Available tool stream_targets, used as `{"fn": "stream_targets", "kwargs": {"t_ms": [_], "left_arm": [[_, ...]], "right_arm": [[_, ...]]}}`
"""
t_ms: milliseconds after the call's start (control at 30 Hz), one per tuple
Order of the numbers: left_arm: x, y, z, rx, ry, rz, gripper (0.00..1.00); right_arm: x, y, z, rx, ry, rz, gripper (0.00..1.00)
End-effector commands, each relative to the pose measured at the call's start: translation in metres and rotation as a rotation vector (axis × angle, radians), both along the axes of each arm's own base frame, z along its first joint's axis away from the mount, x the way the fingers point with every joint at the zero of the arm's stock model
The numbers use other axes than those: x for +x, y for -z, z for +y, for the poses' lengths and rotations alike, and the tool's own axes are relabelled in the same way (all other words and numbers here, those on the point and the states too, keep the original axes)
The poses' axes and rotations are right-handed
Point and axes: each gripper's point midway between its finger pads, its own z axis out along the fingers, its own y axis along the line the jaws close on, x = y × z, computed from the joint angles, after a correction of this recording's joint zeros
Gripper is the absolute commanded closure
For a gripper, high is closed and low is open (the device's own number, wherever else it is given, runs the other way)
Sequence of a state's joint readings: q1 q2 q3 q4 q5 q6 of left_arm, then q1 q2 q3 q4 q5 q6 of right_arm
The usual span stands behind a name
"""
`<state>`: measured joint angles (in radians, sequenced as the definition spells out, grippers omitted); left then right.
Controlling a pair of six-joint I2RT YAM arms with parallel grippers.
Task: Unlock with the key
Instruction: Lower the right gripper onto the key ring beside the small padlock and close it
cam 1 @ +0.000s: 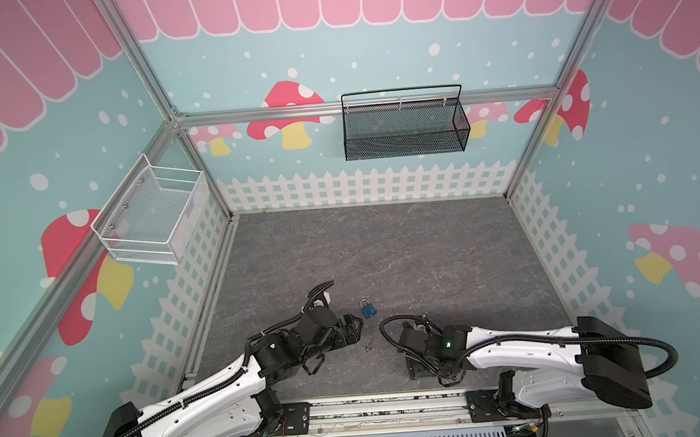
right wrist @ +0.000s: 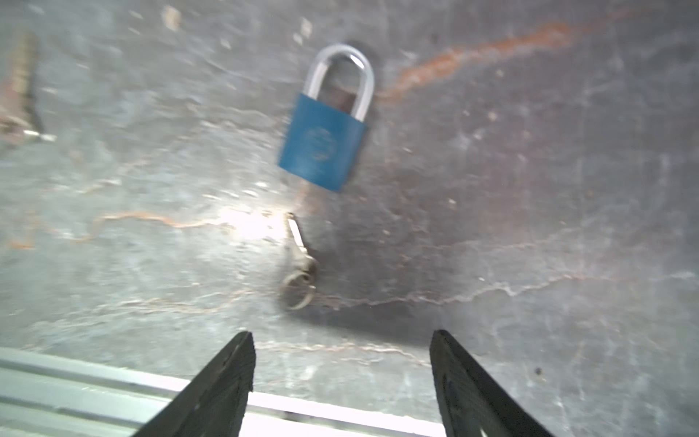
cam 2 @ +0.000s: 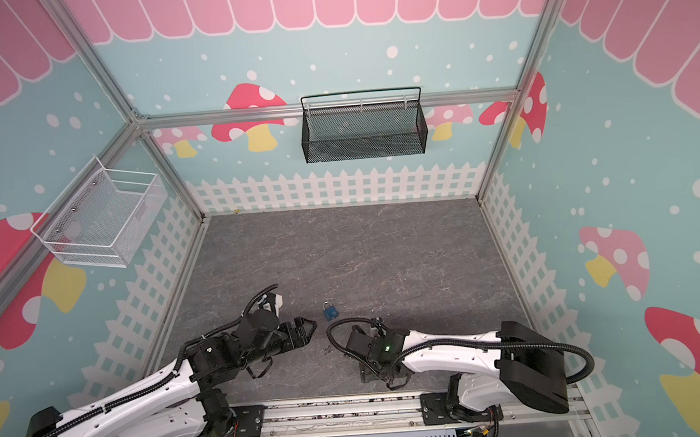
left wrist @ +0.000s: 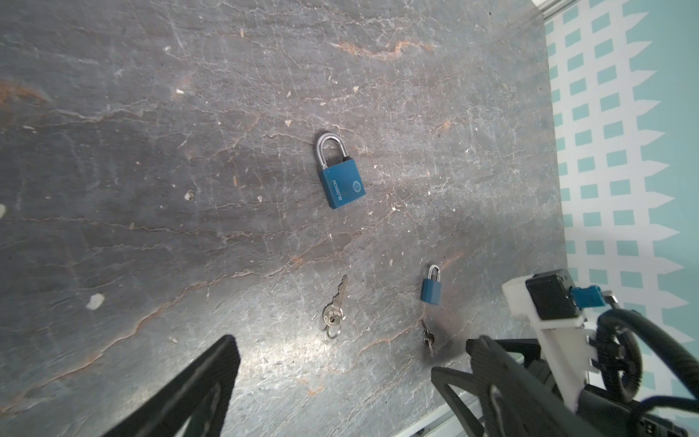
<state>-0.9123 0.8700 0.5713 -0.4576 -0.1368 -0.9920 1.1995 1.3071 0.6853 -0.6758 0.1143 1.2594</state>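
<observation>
Near edge first: R gripper (right wrist: 340, 333) sits by the front rail (right wrist: 75, 382), fingers spread, nothing btw them, so it's released. Just ahead of it, in the blurry R wrist pic, lies the second key (right wrist: 299, 261) on its ring. Its blade end is toward the blue second padlock (right wrist: 321, 142), just beside it w/ a small gap. Both top views miss that pair, since the R arm (cam 1: 514, 349) lies over the spot. The L wrist cam does catch them, small, tucked by the R arm's wrist. L gripper (left wrist: 350, 340) is released too, jaws wide, empty. In both top views its tips point in from the left btw the first key (cam 1: 368, 345) and first padlock (cam 1: 367, 308). The first key lies flat, nearer the rail. The first padlock lies well apart beyond it, also blue, shackle end away from the robot. Its body lettering shows only in the L wrist pic, and the R wrist pic has the first key as a blur at its edge. Farther back the gray table (cam 1: 383, 246) runs to the fence-print walls. A white wire basket (cam 1: 132, 224) hangs on the left wall and a black mesh basket (cam 1: 404, 145) on the rear bar.
</observation>
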Motion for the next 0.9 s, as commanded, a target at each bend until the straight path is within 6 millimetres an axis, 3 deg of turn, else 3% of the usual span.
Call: {"fn": "stream_targets", "kwargs": {"t_ms": [0, 400, 867], "left_arm": [[0.003, -0.014, 0.002, -0.027, -0.028, -0.033, 0.04], [0.003, -0.016, 0.002, -0.024, -0.022, -0.035, 0.04], [0.004, -0.014, -0.006, -0.036, -0.01, -0.023, 0.04]], "right_arm": [[0.004, -0.002, 0.01, 0.007, -0.003, -0.014, 0.27], [0.01, 0.005, 0.005, -0.058, -0.073, -0.032, 0.48], [0.015, 0.007, 0.012, -0.056, -0.142, -0.041, 0.64]]}}
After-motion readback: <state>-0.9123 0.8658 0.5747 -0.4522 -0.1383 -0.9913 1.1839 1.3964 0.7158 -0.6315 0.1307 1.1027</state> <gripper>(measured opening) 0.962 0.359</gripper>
